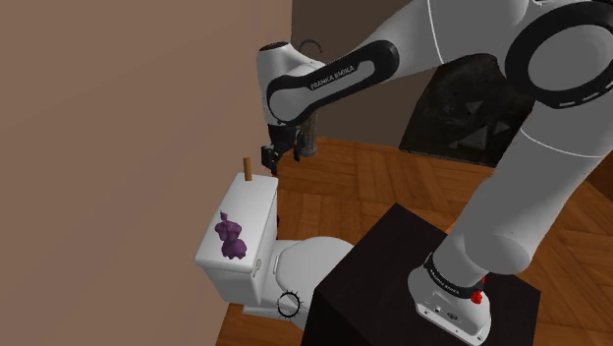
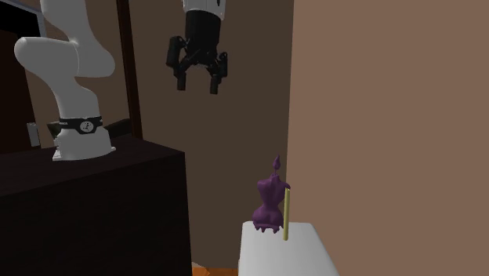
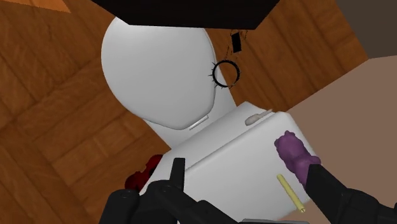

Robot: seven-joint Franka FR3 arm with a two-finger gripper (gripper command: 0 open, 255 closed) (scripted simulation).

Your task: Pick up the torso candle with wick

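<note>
Inspecting from beside the stand (image 1: 393, 280), I find the gripper (image 2: 197, 85) hanging high over the toilet, its two fingers spread apart with nothing between them.

Item under task: the torso candle (image 2: 269, 205), purple, stands upright on the white tank lid (image 1: 257, 208) with its wick (image 2: 276, 162) pointing up. The shoulder view puts it toward the near end of the lid. It is well below the gripper and, in my judgement, not squarely beneath it.

Handling, as judged: if the body is wax, as the name suggests, it should be light and stiff, but somewhat slick and easily dented by a hard squeeze. The wick is thin and fragile and is no place to take hold. The figure narrows at the waist between chest and hips, and fingers closing across that mid-body should seat best and resist slipping. The base looks small, so a glancing touch could tip the candle. The wall stands close behind the tank, which limits the approach from that side.

Count:
- One torso candle.
- One thin tan stick (image 2: 287, 213), upright on the same lid, apart from the candle toward the far end.
- One toilet, with its seat cover (image 3: 159, 70) closed.
- One small black ring (image 3: 224, 73) by the bowl.
- One dark red object (image 3: 143, 175) beside the tank, too hidden to identify.
- One arm and one gripper.
</note>
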